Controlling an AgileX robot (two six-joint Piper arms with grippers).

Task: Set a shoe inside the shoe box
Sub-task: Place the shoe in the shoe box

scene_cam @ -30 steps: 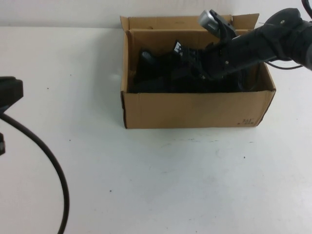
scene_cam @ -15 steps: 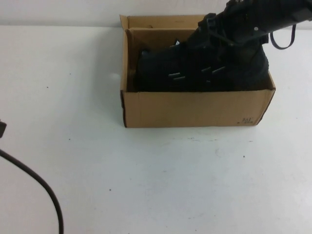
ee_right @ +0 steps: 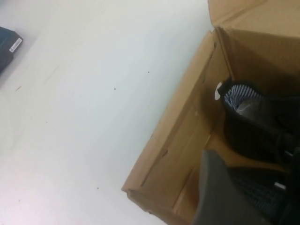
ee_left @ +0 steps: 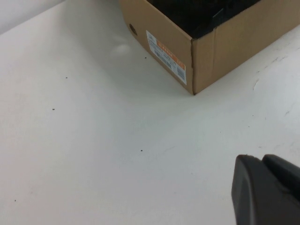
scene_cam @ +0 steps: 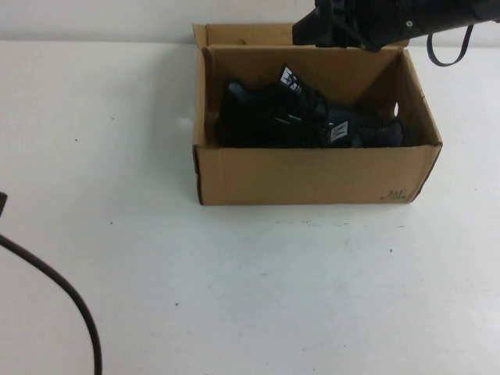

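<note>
- In the shoe box (scene_cam: 312, 176), at the table's (scene_cam: 234, 297) far middle: the shoe (scene_cam: 269, 117) lies on its side, toe toward the box's left wall, white-marked tongue tag up. A second black shoe (scene_cam: 363, 133) lies beside it on the right, touching it.
- Right gripper (scene_cam: 344, 23): above the box's back wall at the top edge of the high view, clear of both shoes, nothing held. The fingers stand open, but can't tell how wide; the right wrist view shows only one finger (ee_right: 220, 197).
- Left gripper (ee_left: 267, 192): fingers together, empty, high over bare table, well apart from the box. Not in the high view; only its black cable (scene_cam: 70, 297) shows at the left edge.
- Left wrist view only: orange-and-white label (ee_left: 166, 56) and round hole (ee_left: 132, 30) on the box's left end wall.
- Right wrist view only: striped lining and crumpled paper stuffing (ee_right: 243, 103) in a shoe's opening; a dark object (ee_right: 9, 44) on the table far off.
- High view only: small black print (scene_cam: 397, 195) at the front right corner.
- Edges: top flaps short, upright. Open table in front of and left of the box.
</note>
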